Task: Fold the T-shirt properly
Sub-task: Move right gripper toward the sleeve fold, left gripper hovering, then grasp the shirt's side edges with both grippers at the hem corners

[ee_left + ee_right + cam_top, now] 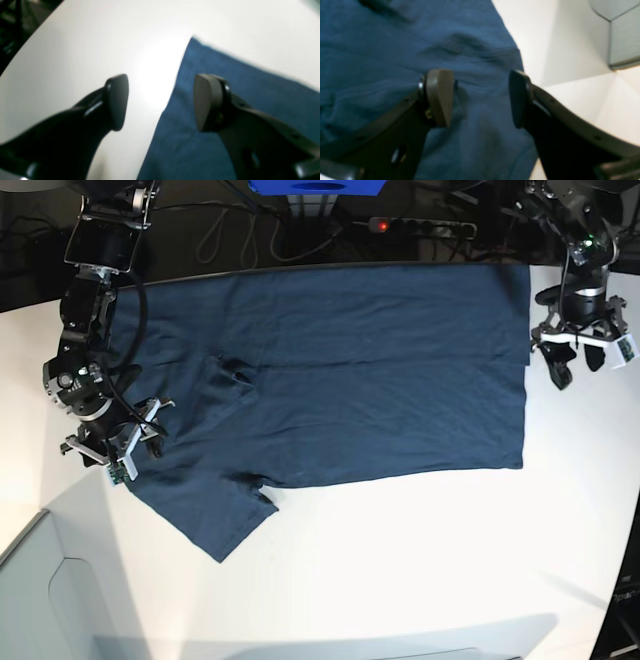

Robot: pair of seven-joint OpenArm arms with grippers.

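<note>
The near stretch of the white counter (400,560) lies bare and glossy, with a soft shadow band along its front edge and a pale grey panel (60,610) at the near corner on the base view's left. Further in, the T-shirt (340,370) is spread flat across the counter's middle and far half, dark navy and lightly wrinkled, one sleeve (215,515) pointing toward the near side and a small fold of cloth (235,372) raised near its centre.

The right hand (112,445) sits over the shirt's edge on the base view's left; its wrist view shows the jaws parted above wrinkled blue cloth, gripping nothing. The left hand (580,345) hangs just off the shirt's hem side, on the base view's right; its jaws stand wide, one finger (117,102) over bare white counter and the other over the cloth edge, released.

Behind the counter's far edge the room is dark: black cables (230,230), a power strip with a red light (430,225), and a blue object (318,186) at the top.
</note>
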